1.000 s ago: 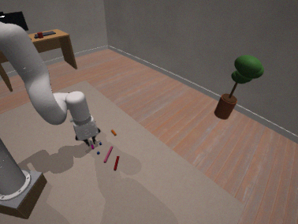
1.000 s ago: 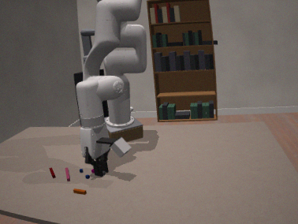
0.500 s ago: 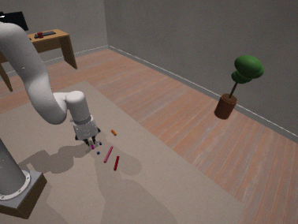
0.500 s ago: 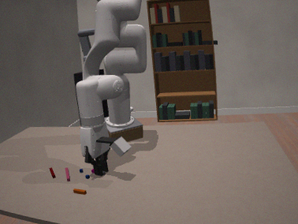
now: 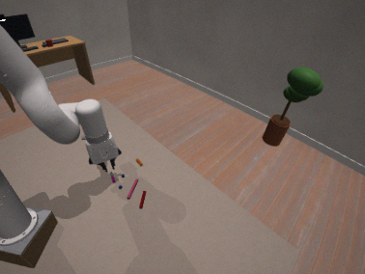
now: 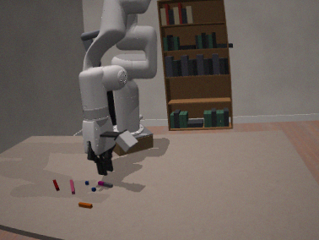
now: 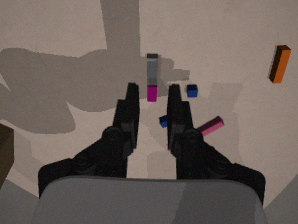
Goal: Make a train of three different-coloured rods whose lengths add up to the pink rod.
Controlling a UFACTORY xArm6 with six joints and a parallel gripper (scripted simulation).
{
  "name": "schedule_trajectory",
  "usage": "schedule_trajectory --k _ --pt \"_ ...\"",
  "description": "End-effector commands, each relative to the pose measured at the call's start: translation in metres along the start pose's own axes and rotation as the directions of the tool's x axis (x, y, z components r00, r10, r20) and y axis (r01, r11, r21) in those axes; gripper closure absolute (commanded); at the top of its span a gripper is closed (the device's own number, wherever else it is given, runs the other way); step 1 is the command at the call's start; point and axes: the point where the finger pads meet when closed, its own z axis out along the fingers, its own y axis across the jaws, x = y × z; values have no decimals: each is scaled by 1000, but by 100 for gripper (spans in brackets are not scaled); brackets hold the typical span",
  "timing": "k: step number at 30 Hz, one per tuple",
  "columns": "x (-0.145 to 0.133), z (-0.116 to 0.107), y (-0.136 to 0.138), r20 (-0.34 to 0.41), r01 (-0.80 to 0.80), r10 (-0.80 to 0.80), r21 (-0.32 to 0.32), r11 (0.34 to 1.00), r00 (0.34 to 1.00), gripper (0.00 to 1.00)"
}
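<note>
The pink rod (image 5: 132, 188) lies flat on the mat, with the red rod (image 5: 143, 199) beside it. A magenta rod (image 7: 152, 94) and a grey rod (image 7: 152, 70) lie end to end in one line; they also show in the exterior view as magenta (image 6: 101, 183) and grey (image 6: 108, 184). My gripper (image 7: 153, 97) hangs a little above the magenta rod, fingers parted and empty; it also shows in the exterior view (image 6: 103, 171). Two blue rods (image 7: 192, 90) (image 7: 164, 121) lie just right of the pair. An orange rod (image 7: 280, 63) lies farther right.
The arm's base block (image 5: 26, 236) stands at the mat's left. A bookshelf (image 6: 196, 63) stands behind the mat, a desk (image 5: 58, 50) in the far corner, and a potted plant (image 5: 290, 103) on the wooden floor to the right.
</note>
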Motion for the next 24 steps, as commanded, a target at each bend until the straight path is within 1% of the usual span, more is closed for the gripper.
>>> schedule_trajectory --k 1,3,11,12,24 --pt "2 -30 0 6 -1 1 4 1000 1000 76" --pt "2 -37 0 6 -1 1 4 1000 1000 76" --pt "2 -43 0 6 -1 1 4 1000 1000 76" --pt "2 -43 0 6 -1 1 4 1000 1000 0" --pt "2 -43 0 6 -1 1 4 1000 1000 0"
